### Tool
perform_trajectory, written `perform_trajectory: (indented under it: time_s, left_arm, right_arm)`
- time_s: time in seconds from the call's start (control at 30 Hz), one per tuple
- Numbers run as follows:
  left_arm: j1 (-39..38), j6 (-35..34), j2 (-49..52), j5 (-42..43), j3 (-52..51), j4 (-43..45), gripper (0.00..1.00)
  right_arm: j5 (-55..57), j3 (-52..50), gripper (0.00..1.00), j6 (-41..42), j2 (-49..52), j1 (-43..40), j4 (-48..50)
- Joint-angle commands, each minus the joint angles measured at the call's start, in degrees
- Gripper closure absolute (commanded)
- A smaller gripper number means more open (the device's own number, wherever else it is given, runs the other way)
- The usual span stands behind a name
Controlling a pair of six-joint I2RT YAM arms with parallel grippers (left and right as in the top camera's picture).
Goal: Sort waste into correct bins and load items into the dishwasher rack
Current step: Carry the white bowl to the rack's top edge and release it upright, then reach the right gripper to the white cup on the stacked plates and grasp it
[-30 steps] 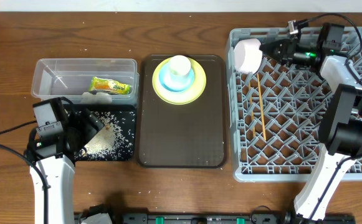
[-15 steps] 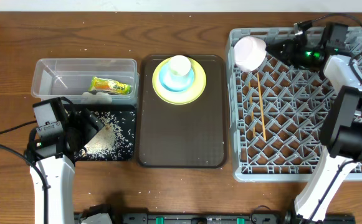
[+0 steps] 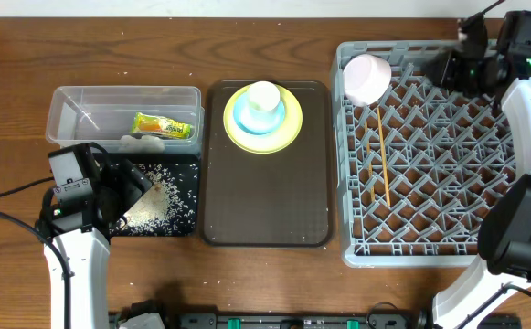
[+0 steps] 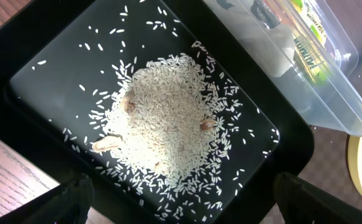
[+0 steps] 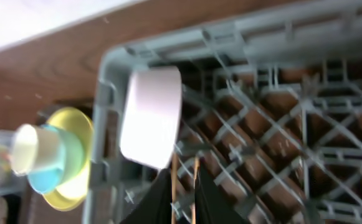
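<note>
Rice [image 4: 168, 118] nearest, white grains heaped in the middle of the shallow black tray [image 4: 37, 43], loose ones scattered toward its walls and a few brownish bits mixed in. Left gripper [image 4: 184, 202] hovering over that heap, fingers spread wide, holding nothing. Just beyond, against the black tray's far edge, the clear tub [image 3: 64, 114], with the green-yellow-orange snack wrapper [image 3: 163, 125] lying flat inside and the crumpled white tissue [image 3: 143, 142] at its near wall. Alongside both bins, the dark brown serving tray [image 3: 265, 201], bare at its near end; at its far end the yellow plate [image 3: 288, 132], the light blue bowl [image 3: 245, 119] on it, the small white cup [image 3: 263, 95] in the bowl. To the right, the grey dishwasher rack [image 3: 430, 258], with the thin wooden chopsticks [image 3: 382, 160] lying side by side across the pegs in its left half, pointing near to far. At the rack's far left corner, the white bowl [image 3: 366, 79], pinkish outside, tipped on its side by the rim. Farthest, the right gripper [image 5: 184, 199], over the rack's far edge, apart from the bowl, fingers pressed almost together with nothing pinched.
</note>
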Motion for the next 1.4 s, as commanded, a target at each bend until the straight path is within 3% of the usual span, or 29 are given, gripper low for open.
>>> perform_trajectory:
  time_s: [0.0, 0.17, 0.47, 0.77, 0.97, 1.37]
  left_arm:
    - [0.26, -0.31, 0.07, -0.92, 0.79, -0.17, 0.05]
    - [0.26, -0.31, 0.07, -0.92, 0.79, -0.17, 0.05]
    - [0.26, -0.31, 0.07, -0.92, 0.79, -0.17, 0.05]
    - [0.26, -0.31, 0.07, -0.92, 0.79, -0.17, 0.05]
    - [0.26, -0.31, 0.07, -0.92, 0.79, -0.17, 0.05]
    - [0.26, -0.31, 0.07, -0.92, 0.81, -0.17, 0.05]
  right_arm:
    - [6.29, 0.28, 0.88, -5.11, -0.44, 2.71, -2.89]
    - [14.71, 0.28, 0.85, -5.68, -0.46, 9.22, -5.95]
    - [31.45, 0.28, 0.83, -8.55, -0.44, 28.7, -3.02]
    - [31.98, 0.26, 0.77, -11.06, -0.15, 42.16, 5.66]
    - [32.44, 0.26, 0.75, -11.1, 1.42, 46.82, 8.59]
    - [32.5, 0.26, 0.72, -15.43, 7.48, 48.28, 12.22]
